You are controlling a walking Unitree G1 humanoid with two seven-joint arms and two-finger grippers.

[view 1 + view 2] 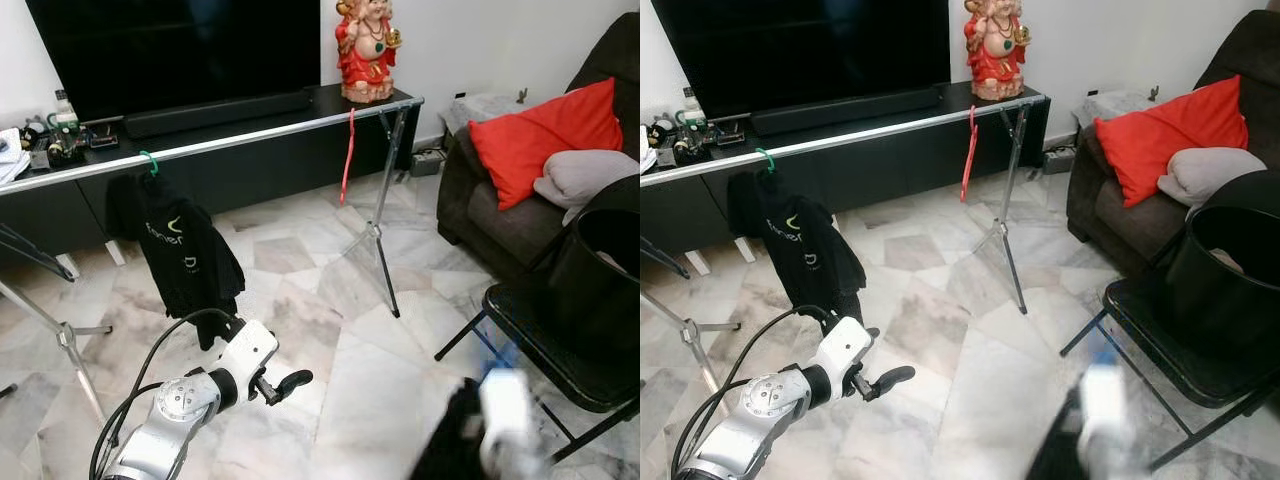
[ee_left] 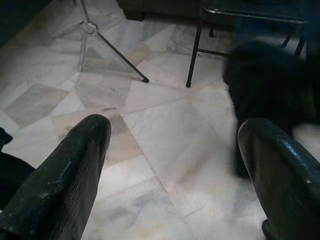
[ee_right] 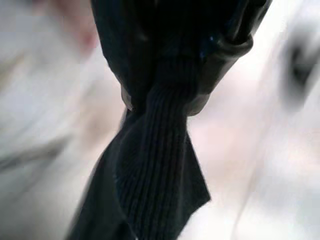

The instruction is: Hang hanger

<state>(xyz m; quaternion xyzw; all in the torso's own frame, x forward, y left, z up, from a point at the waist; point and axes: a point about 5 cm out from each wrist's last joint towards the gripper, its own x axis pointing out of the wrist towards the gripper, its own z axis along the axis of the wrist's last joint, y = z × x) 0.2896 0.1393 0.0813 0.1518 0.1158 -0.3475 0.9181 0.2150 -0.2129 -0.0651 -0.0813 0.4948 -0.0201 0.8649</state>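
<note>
- Rail (image 1: pixel 250 138) of the silver clothes rack is spanning the room in front of the black TV cabinet (image 1: pixel 260 165).
- A green hanger (image 1: pixel 149 162) is hanging on that rail, carrying a black shirt (image 1: pixel 185 255); a red hanger (image 1: pixel 348 155) is dangling near the rail's far end.
- My left fingers (image 2: pixel 85 165) are standing apart, holding nothing, over the marble floor (image 1: pixel 330 330).
- My right fingers (image 3: pixel 225 50) are pinching together on a black ribbed garment (image 3: pixel 155 185); this arm is showing blurred near the folding chair (image 1: pixel 540 345).
- A black basket (image 1: pixel 600 275) is sitting on that chair.
</note>
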